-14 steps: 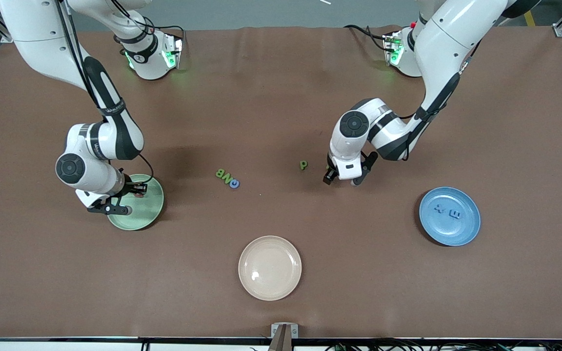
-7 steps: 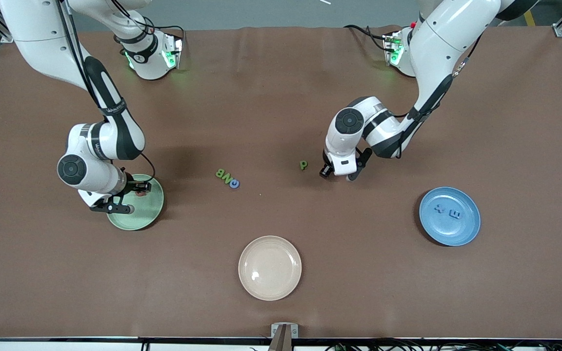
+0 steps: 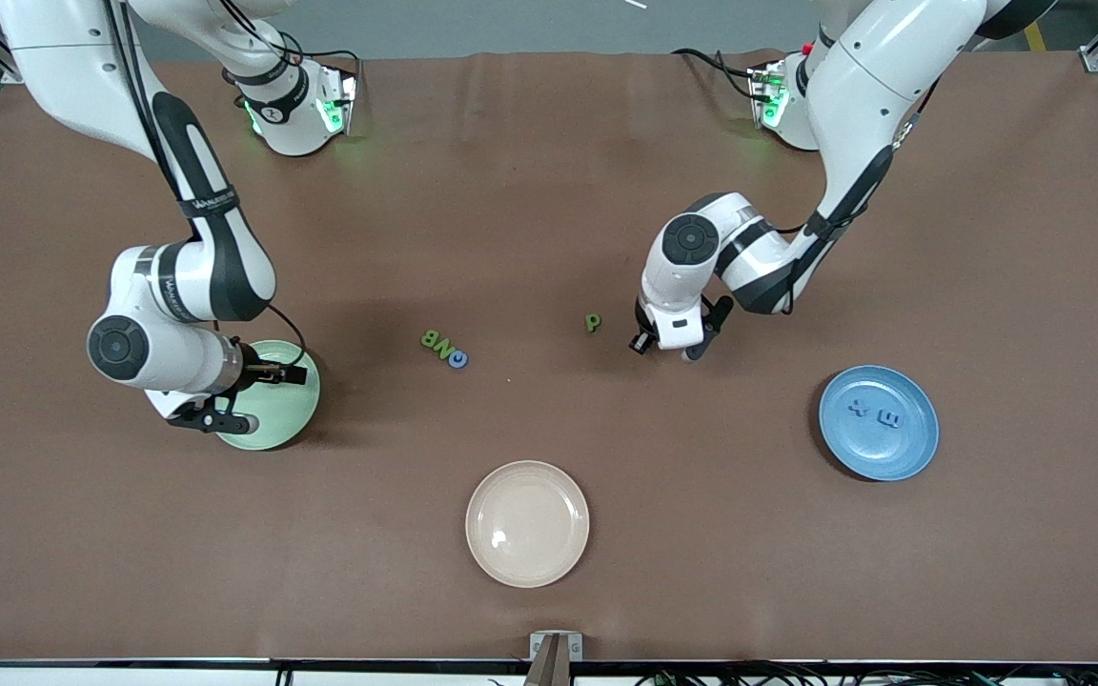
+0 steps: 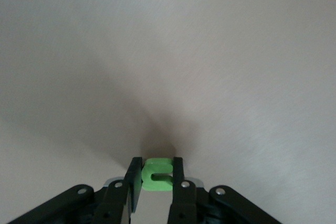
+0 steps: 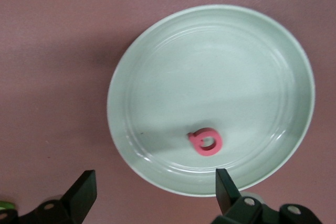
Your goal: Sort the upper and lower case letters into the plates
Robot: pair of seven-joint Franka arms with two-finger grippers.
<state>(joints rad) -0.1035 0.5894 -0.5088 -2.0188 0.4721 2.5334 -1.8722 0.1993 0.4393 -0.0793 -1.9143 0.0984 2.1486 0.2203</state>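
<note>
My left gripper (image 3: 665,347) is low over the bare table beside a green letter p (image 3: 593,322). It is shut on a small green letter (image 4: 157,167), which sits pinched between both fingers in the left wrist view. My right gripper (image 3: 256,397) hangs open over the pale green plate (image 3: 294,412). A pinkish-red letter (image 5: 206,141) lies in that plate (image 5: 210,51), apart from the wide-open right gripper (image 5: 155,187). The blue plate (image 3: 911,448) holds two blue letters (image 3: 889,417). Two green letters (image 3: 437,341) and a blue one (image 3: 458,359) lie together mid-table.
A cream-beige plate (image 3: 527,567) stands nearer to the front camera than the letter cluster. Both arm bases stand along the table's back edge. Bare brown table lies between the plates.
My left gripper has closed on the green letter. My right gripper has opened, leaving the pinkish-red letter in the pale green plate, and has shifted slightly toward the right arm's end.
</note>
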